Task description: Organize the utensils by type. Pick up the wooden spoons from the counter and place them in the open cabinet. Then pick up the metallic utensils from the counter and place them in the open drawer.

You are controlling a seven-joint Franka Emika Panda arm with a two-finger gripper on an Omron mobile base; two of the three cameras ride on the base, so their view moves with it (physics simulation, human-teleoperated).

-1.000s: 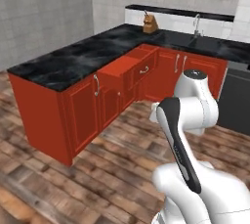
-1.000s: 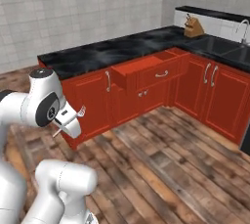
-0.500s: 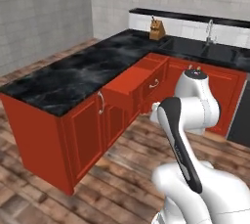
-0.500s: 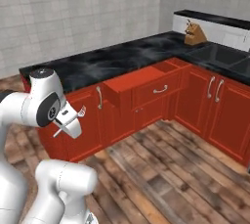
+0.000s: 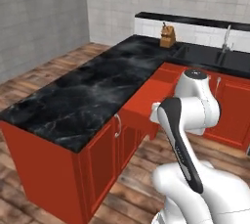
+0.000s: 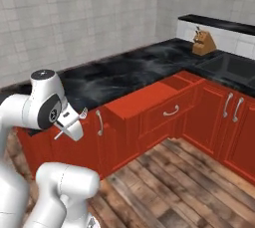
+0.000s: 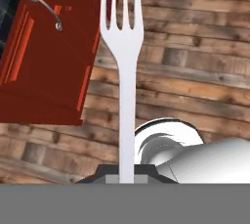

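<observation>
My gripper (image 7: 126, 170) is shut on the handle of a slim silvery fork (image 7: 121, 47), one of the metallic utensils, whose tines point away over the wooden floor. From the right base view the gripper (image 6: 69, 125) hangs low in front of the counter's (image 6: 119, 75) left end, with the fork (image 6: 80, 116) sticking out toward the cabinets. The red-orange drawer (image 6: 149, 101) stands pulled open to the gripper's right, its flat red inside bare; it also shows beside the arm (image 5: 144, 101). The wooden spoons are out of view.
A knife block (image 6: 203, 44) stands at the far back of the black counter (image 5: 93, 88), beside a sink (image 5: 215, 54) with a faucet (image 5: 226, 38). Red base doors with grey handles (image 7: 46, 10) line the counter front. Wooden floor (image 6: 164, 182) lies open below.
The whole picture has shifted: the base has driven closer along the counter, so the drawer and counter look larger. The gripper has kept the fork throughout.
</observation>
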